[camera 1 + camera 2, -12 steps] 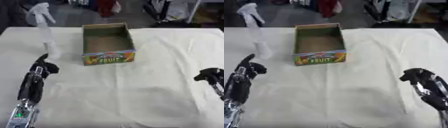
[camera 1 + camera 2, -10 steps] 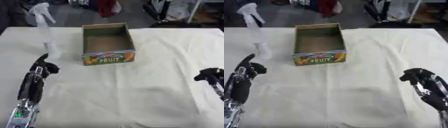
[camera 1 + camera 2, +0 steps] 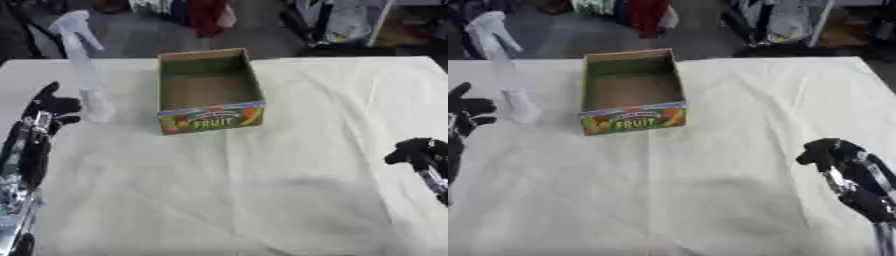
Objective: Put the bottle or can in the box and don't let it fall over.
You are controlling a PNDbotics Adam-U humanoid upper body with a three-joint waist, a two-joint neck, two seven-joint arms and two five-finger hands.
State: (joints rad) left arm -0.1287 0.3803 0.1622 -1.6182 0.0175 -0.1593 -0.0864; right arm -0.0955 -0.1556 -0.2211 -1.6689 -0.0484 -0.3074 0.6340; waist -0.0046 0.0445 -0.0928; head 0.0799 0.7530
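Cluttered room behind, clothes hanging and some racks, and in front of it a counter (image 3: 289, 190) covered with a wrinkly off-white cloth. Open cardboard box (image 3: 210, 92) with FRUIT printed on the front sits toward the far edge, a bit left of center, nothing in it.

What changed in the last half second or so: not much honestly. The left hand (image 3: 51, 107) has moved up and out to the left side of the spray bottle (image 3: 85, 70), and that's about it. Bottle and box haven't budged, so the task is basically at square one, with the reach just getting going and no grab yet.

The bottle is a clear one with a white trigger head, standing upright near the far left corner, just left of the box. The left hand is right beside its base on the left side, fingers (image 3: 65, 105) relaxed and partly spread, pointing at the lower body of the bottle but I can't see any contact. Not wrapped around it for sure.

Right hand (image 3: 833, 152) is parked near the right edge, well apart from everything, fingers curled in and holding nothing.

Tall skinny bottle, so I'd guess it tips easily if nudged low.
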